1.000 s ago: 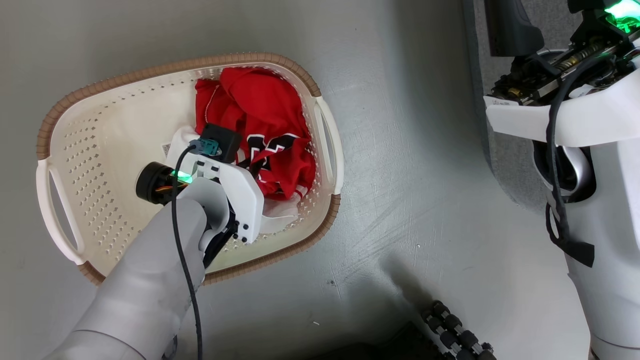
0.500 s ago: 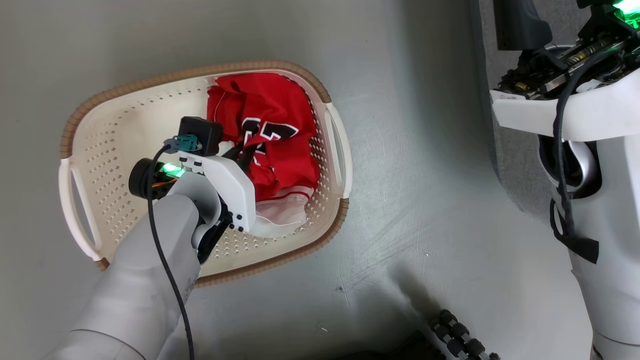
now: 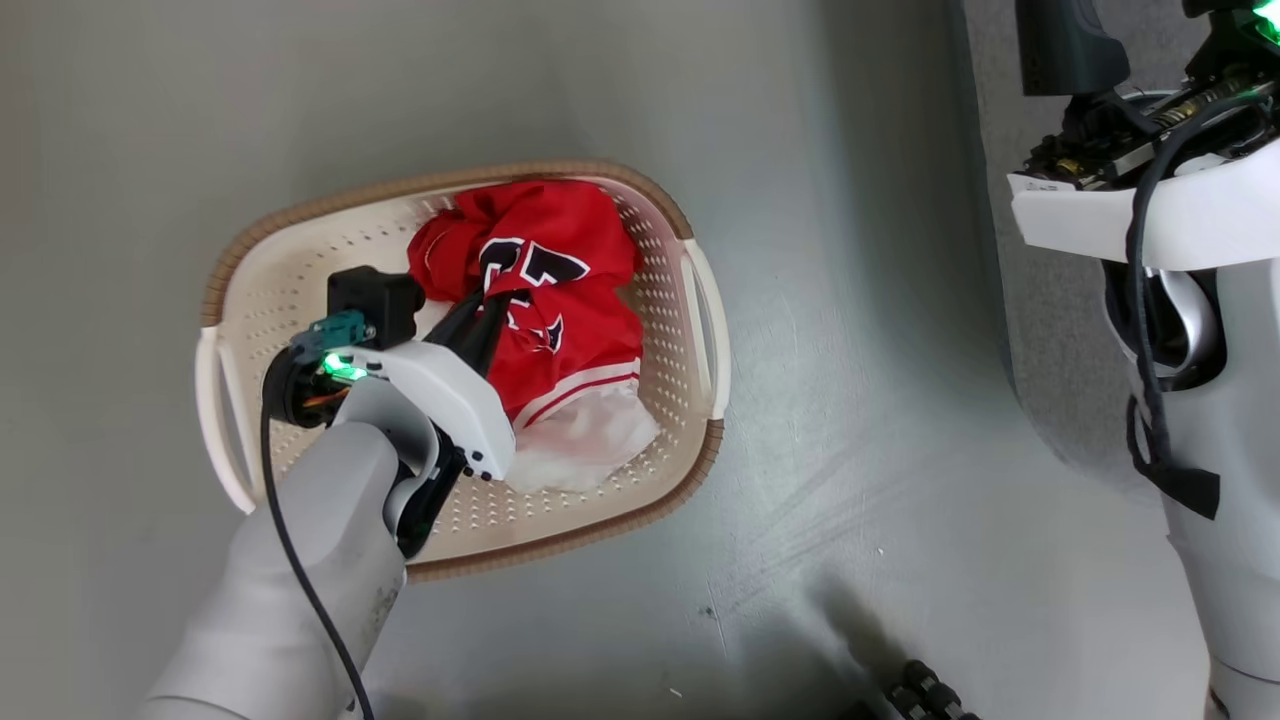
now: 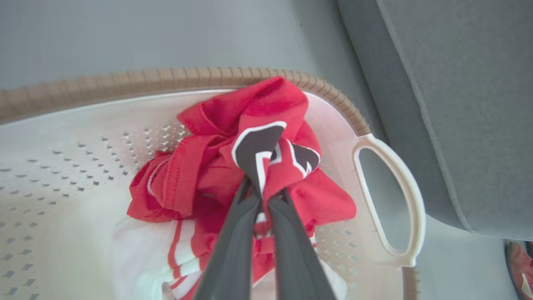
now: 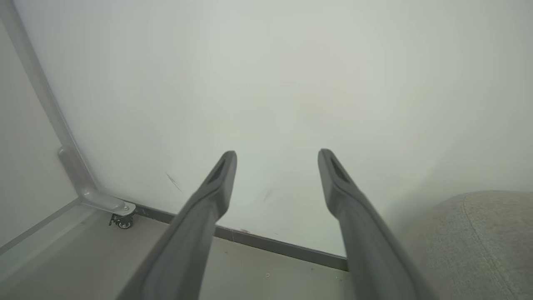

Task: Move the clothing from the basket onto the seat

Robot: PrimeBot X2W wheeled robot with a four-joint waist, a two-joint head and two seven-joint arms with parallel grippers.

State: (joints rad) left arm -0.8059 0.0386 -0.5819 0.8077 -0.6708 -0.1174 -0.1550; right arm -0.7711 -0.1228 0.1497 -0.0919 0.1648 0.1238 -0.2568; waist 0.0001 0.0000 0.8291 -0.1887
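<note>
My left claw point(image 4: 259, 186) is pinched almost fully closed on a fold of the red jersey point(image 4: 270, 112), right at its black-and-white lettering. Its 2 dark fingers point(image 4: 233, 250) press together on the cloth. The jersey bunches up around that pinch, and white cloth point(image 3: 585, 440) with red stripes lies crumpled beneath it. All this clothing point(image 3: 560, 330) sits inside the cream basket point(image 3: 290, 270) with the brown rim, toward its right end. The basket stands on the grey floor point(image 3: 850, 450), and the grey sofa point(image 4: 458, 104) is near its right handle point(image 4: 410, 216). My right claw point(image 5: 277, 155) is spread wide and holds nothing, its 2 fingers pointing at a pale wall point(image 5: 266, 75).
</note>
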